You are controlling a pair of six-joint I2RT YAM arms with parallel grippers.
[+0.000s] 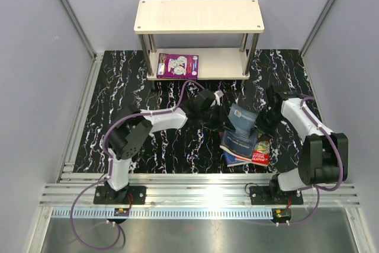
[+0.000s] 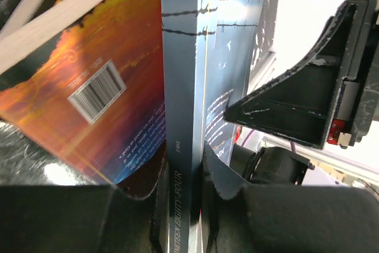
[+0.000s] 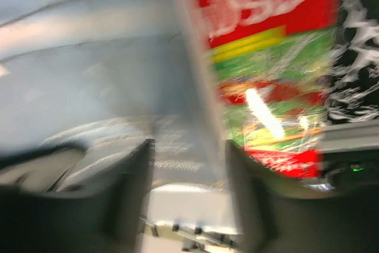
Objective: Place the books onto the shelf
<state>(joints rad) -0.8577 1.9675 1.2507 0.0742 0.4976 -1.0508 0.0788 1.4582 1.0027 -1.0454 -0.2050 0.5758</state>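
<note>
Purple book (image 1: 177, 65) lies on the shelf (image 1: 198, 16); dark book (image 2: 183, 87) is gripped.

Motion-blurred right wrist view; red book (image 3: 269, 57) cover lettering illegible.

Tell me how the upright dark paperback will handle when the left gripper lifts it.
Pinched at the spine by the left gripper, the dark paperback probably lifts light but may swing. Its covers are closed together, so it likely stays shut.

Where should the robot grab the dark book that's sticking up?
Probably by its spine, from the left arm's side: the dark book is up on edge, its narrow spine points that way, and the left fingers fit either side of it.
</note>
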